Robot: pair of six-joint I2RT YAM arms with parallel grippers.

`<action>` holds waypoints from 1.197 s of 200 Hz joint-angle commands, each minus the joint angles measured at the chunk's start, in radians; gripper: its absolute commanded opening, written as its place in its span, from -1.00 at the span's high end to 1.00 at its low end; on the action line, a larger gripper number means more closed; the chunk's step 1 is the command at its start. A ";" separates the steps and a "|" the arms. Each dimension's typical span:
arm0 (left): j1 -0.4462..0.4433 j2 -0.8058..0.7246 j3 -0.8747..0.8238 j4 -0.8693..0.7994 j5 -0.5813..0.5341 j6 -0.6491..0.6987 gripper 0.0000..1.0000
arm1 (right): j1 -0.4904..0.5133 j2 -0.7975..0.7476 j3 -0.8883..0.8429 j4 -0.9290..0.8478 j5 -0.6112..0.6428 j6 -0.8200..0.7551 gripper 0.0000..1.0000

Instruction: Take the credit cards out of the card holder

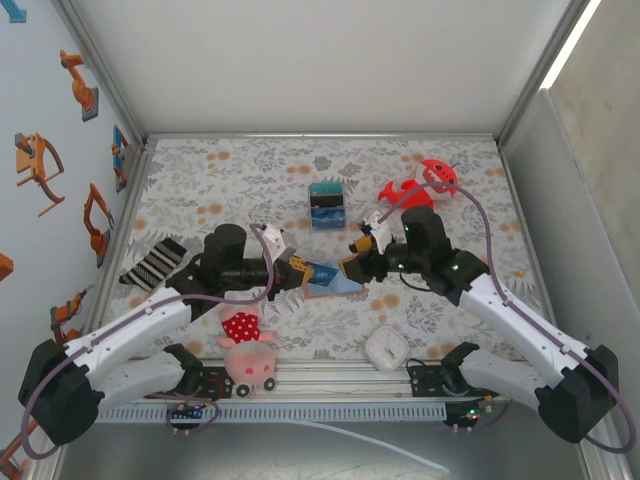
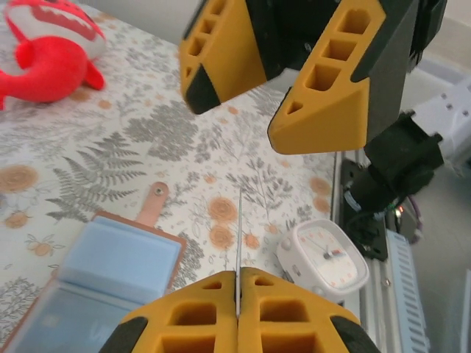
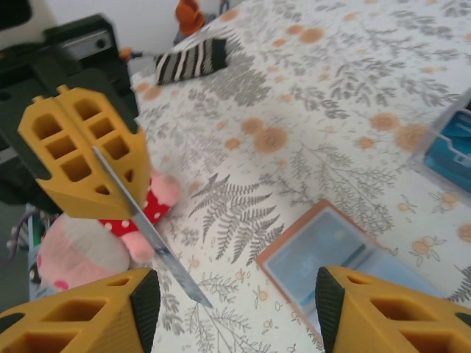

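Clamping a credit card (image 3: 158, 254) in left gripper (image 2: 238, 283), right gripper (image 3: 235, 290) fingers apart, card holder (image 3: 324, 250) unfolded

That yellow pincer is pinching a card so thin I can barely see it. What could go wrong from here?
1. The left pincer grips the credit card by one end, and the rest sticks out free. It might slip or twist loose.
2. The right pincer stands open close to that card and could knock it if it moves carelessly.
3. The card holder lies open below with nothing holding it, so a bump might shift it.
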 commanded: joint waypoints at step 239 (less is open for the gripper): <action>0.014 -0.034 0.089 0.048 -0.048 -0.136 -0.15 | -0.013 -0.033 -0.134 0.355 -0.230 0.174 1.00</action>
